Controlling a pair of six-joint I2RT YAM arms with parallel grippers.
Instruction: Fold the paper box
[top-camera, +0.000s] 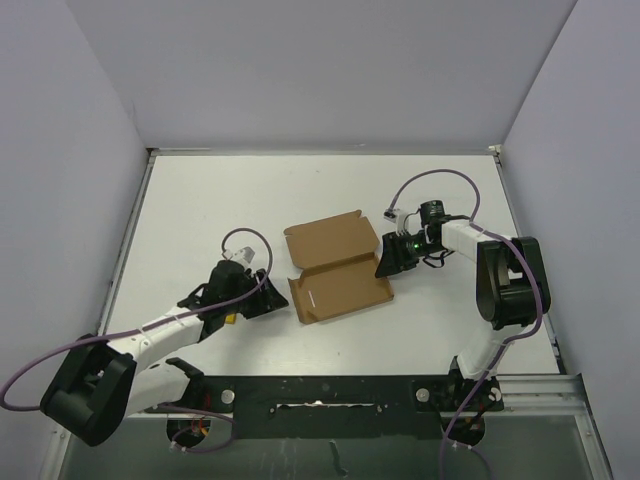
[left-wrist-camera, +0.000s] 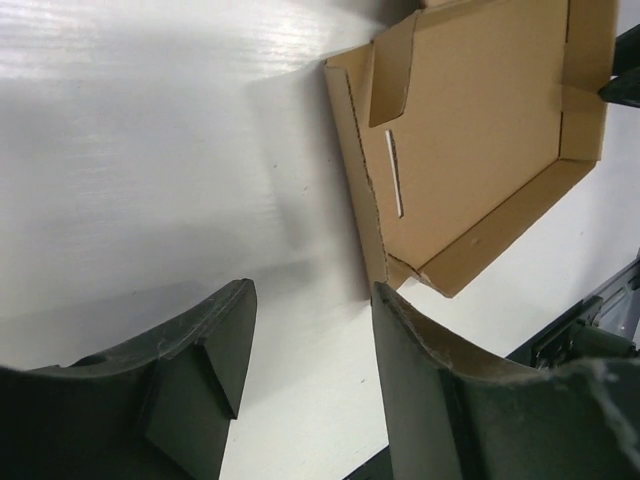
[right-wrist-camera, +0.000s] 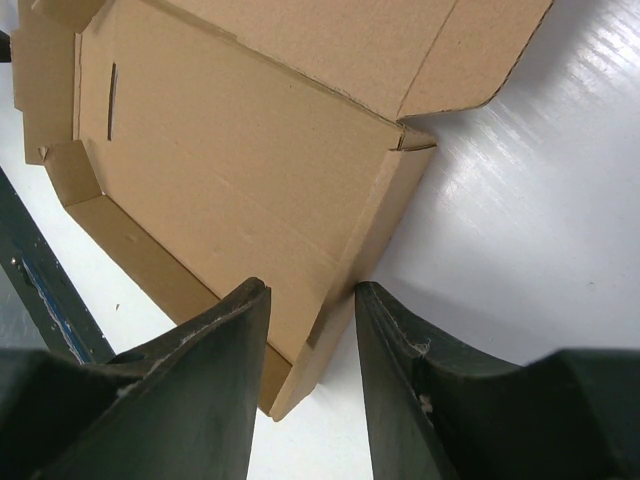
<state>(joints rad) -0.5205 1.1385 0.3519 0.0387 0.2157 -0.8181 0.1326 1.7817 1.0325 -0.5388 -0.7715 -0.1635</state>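
The paper box (top-camera: 335, 270) lies mid-table as an open brown cardboard tray, its lid flap spread flat on the far side and its low side walls raised. My left gripper (top-camera: 258, 300) is just left of it and open. In the left wrist view nothing but bare table lies between the fingers (left-wrist-camera: 312, 290), and the right fingertip sits at the near corner of the box's (left-wrist-camera: 480, 130) left wall. My right gripper (top-camera: 386, 260) is at the box's right side. It (right-wrist-camera: 312, 288) stands open astride the right wall of the box (right-wrist-camera: 230, 160), with a gap showing at the left finger.
Grey-white walls enclose the white table (top-camera: 220, 210) on the left, back and right. A dark rail (top-camera: 330, 395) runs along the near edge between the arm bases. A small yellow piece (top-camera: 230, 320) shows under the left wrist.
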